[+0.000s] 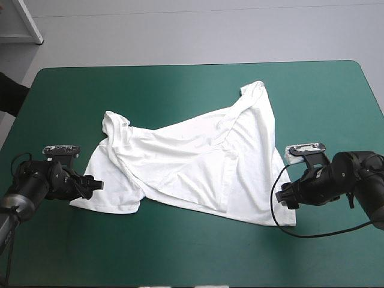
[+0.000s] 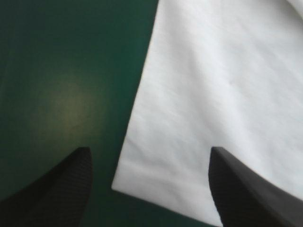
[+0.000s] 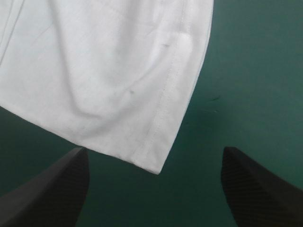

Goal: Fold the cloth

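The white T-shirt (image 1: pixel 198 159) lies spread but creased and partly folded over itself across the middle of the teal-green table. My left gripper (image 1: pixel 95 186) is low at the shirt's near-left corner, open, and that corner (image 2: pixel 189 156) lies between its black fingers (image 2: pixel 61 189). My right gripper (image 1: pixel 281 196) is open beside the shirt's near-right corner. That hemmed corner (image 3: pixel 158 168) points into the gap just ahead of its fingers (image 3: pixel 52 189), not touching them.
Bare teal-green cover (image 1: pixel 198 258) runs along the near edge in front of the shirt and around its far side (image 1: pixel 150 90). A white frame (image 1: pixel 24 24) stands beyond the table's far left corner.
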`<state>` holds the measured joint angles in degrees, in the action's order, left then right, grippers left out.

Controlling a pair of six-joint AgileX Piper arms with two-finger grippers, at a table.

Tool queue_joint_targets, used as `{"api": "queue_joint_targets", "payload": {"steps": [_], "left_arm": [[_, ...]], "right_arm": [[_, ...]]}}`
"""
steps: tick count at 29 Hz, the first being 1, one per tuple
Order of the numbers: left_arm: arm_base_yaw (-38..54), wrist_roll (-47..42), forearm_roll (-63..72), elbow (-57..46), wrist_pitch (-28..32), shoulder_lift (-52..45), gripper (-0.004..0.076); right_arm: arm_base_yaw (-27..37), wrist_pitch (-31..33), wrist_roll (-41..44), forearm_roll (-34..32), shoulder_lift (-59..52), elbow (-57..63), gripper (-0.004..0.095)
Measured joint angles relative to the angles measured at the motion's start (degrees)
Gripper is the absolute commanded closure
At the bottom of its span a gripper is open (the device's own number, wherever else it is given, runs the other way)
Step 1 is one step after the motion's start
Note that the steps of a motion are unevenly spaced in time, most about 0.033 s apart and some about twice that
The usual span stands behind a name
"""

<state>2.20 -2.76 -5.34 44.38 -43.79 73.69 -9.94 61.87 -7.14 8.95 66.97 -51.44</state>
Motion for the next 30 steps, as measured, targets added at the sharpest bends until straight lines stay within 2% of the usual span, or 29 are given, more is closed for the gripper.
{"api": "queue_joint_targets", "payload": {"steps": [6, 8, 12, 16, 24, 28, 29, 30], "left_arm": [[3.4, 3.9, 5.7, 0.2, 3.2, 7.6, 0.0223], [3.5, 5.0, 8.3, 0.6, 4.1, 8.8, 0.026], [3.6, 8.1, 11.1, 1.3, 4.1, 10.7, 0.0463], [3.7, 9.4, 12.1, 1.3, 5.3, 11.2, 0.0736], [3.7, 12.0, 14.4, 1.0, 5.4, 10.9, 0.0732], [3.7, 12.1, 14.5, 0.4, 6.2, 10.0, 0.0732], [3.7, 12.1, 14.5, 0.2, 6.3, 9.7, 0.0732], [3.7, 12.1, 14.6, -0.1, 6.6, 9.1, 0.0732]], "right_arm": [[0.0, 0.3, 0.3, 0.0, -0.9, 0.0, 0.0195], [0.0, 0.0, 0.5, 0.0, -0.9, 0.1, 0.0195], [0.0, -2.0, 0.7, 0.0, -0.9, 0.1, 0.0195], [0.0, -5.1, 0.7, 0.0, -0.8, 1.7, 0.0195], [0.0, -15.7, 0.7, 2.7, 4.2, 10.1, 0.022], [0.0, -19.0, -0.6, 5.7, 7.2, 12.7, 0.0376], [0.0, -19.7, -1.2, 6.2, 7.4, 12.9, 0.0476], [0.1, -20.7, -2.9, 7.3, 7.8, 13.5, 0.0535]]}}
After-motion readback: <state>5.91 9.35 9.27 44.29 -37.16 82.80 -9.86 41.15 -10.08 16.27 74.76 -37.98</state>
